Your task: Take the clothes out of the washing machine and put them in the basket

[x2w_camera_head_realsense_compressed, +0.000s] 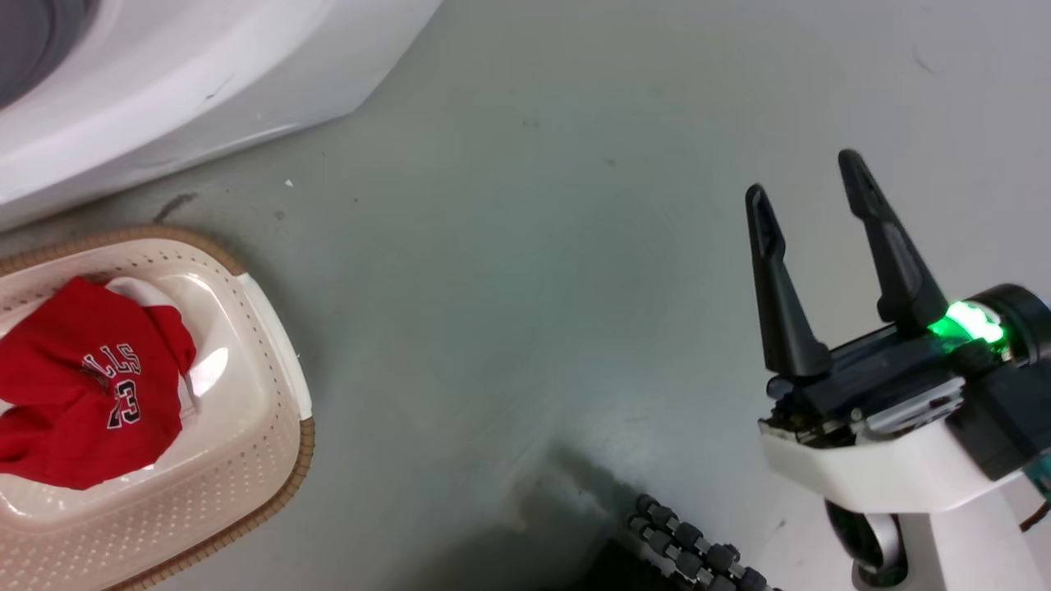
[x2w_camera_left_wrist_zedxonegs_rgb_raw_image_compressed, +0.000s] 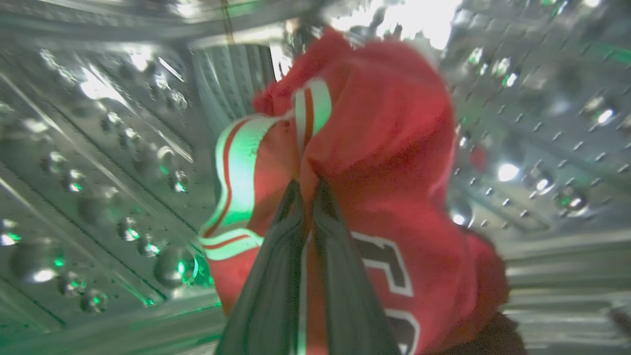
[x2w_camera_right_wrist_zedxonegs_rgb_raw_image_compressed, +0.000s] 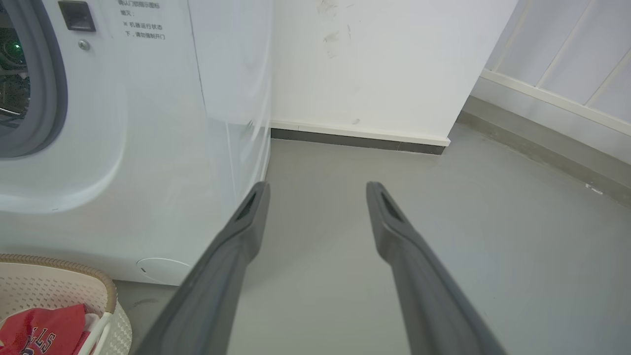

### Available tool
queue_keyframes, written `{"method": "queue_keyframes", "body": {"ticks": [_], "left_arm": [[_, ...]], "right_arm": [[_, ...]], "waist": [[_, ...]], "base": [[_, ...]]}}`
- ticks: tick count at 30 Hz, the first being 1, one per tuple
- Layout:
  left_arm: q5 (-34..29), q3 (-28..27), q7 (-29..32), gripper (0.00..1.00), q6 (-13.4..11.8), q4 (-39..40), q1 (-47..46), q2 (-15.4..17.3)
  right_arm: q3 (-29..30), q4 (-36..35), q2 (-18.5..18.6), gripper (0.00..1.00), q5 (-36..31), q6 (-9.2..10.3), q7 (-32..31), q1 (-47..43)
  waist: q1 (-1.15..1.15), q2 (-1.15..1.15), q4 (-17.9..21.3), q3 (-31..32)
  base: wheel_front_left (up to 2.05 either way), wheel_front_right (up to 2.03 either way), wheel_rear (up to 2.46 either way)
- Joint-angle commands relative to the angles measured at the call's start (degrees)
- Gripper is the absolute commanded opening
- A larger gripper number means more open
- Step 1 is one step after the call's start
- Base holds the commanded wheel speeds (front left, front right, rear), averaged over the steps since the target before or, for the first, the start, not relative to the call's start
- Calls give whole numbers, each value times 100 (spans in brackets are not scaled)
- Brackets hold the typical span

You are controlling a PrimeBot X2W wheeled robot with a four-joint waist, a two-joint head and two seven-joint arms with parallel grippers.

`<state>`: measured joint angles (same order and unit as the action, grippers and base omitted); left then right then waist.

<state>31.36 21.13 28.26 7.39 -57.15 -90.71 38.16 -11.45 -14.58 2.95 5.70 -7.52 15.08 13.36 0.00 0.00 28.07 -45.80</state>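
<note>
Left gripper (x2w_camera_left_wrist_zedxonegs_rgb_raw_image_compressed: 308, 190) pinched on red jersey (x2w_camera_left_wrist_zedxonegs_rgb_raw_image_compressed: 384, 148) inside drum (x2w_camera_left_wrist_zedxonegs_rgb_raw_image_compressed: 98, 172) — right gripper (x2w_camera_head_realsense_compressed: 805, 175) spread wide, empty — second jersey (x2w_camera_head_realsense_compressed: 74, 386) in basket (x2w_camera_head_realsense_compressed: 279, 345).

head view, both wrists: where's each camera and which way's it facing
head view: on head, looking down at floor, basket, red jersey; right gripper, jaws open.
left wrist view: inside drum, facing red jersey; left gripper, jaws shut on it.
right wrist view: low, facing washing machine and wall; its open jaws.
shared: head and right wrist show the basket.
</note>
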Motion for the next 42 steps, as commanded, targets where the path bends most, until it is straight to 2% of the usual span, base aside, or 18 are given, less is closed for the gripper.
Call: {"method": "queue_keyframes", "body": {"ticks": [1,9,20,30,34,39,40,41,42], "left_arm": [[133,-98,-250,0,10,-24,41,35],[707,-183,-1175,0,10,-125,705,-262],[1547,360,-2193,0,12,536,2671,-578],[1812,527,-3183,0,-9,1310,4241,-708],[1750,524,-3596,0,-147,1860,4731,-694],[1512,523,-4019,0,-518,2690,5363,-523],[1491,498,-4055,0,-613,2898,5486,-473],[1438,475,-4104,0,-891,3585,5963,-324],[1454,441,-4107,0,-995,3835,6116,-292]], "right_arm": [[39,3,-14,100,-4,6,14,131],[229,110,-10,100,-204,7,13,180],[407,341,-10,100,-682,7,13,-38],[366,565,-10,100,-936,7,13,-350],[422,650,-11,100,-998,6,13,-473],[415,724,-11,100,-1044,6,13,-591],[402,730,-12,100,-1041,6,13,-604],[380,762,-11,100,-1034,6,13,-703],[388,758,-11,100,-1023,6,13,-710]], "waist": [[0,0,5,120],[0,0,-418,771],[0,0,-1091,1979],[0,0,-1478,3047],[0,0,-1626,3364],[0,0,-1734,3687],[0,0,-1745,3741],[0,0,-1761,3880],[0,0,-1768,3903]], "base": [[0,0,0],[0,0,0],[0,0,0],[0,0,0],[0,0,0],[0,0,0],[0,0,0],[0,0,0],[0,0,0]]}}
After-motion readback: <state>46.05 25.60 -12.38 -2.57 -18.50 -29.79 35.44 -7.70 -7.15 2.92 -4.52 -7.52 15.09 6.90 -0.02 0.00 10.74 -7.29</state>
